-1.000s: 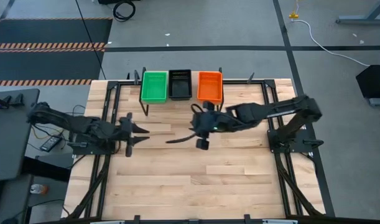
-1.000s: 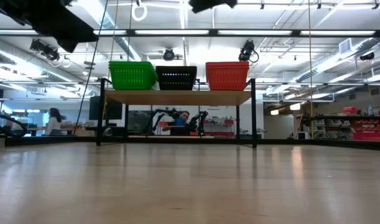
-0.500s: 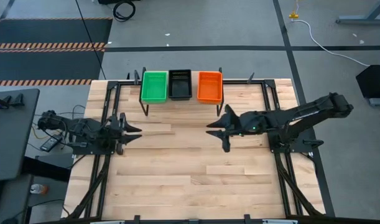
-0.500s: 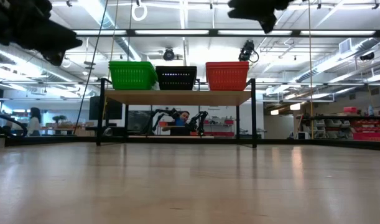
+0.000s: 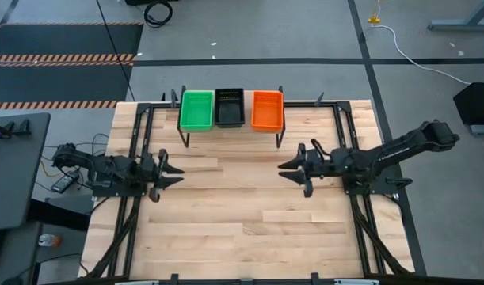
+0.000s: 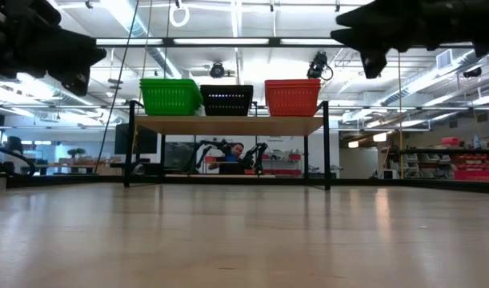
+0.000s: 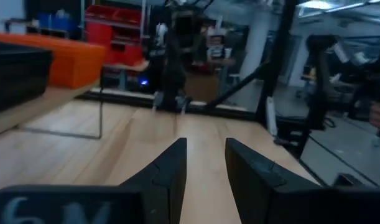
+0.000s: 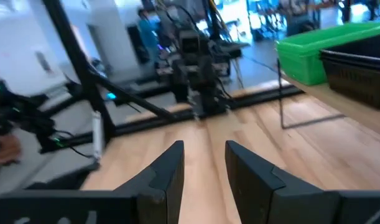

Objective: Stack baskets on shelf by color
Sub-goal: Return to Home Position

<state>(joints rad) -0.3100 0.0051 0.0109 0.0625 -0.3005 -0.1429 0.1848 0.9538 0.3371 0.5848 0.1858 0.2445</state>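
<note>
Left claw (image 5: 175,173) and right claw (image 5: 284,170) hang narrowly parted and empty, likely because the green, black and orange plastic mesh baskets (image 5: 229,108) already sit colour-sorted on the low light-wood shelf (image 6: 228,125).

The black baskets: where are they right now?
In the high view the black baskets sit in the middle of the shelf, between the green baskets on the left and the orange baskets on the right.
</note>
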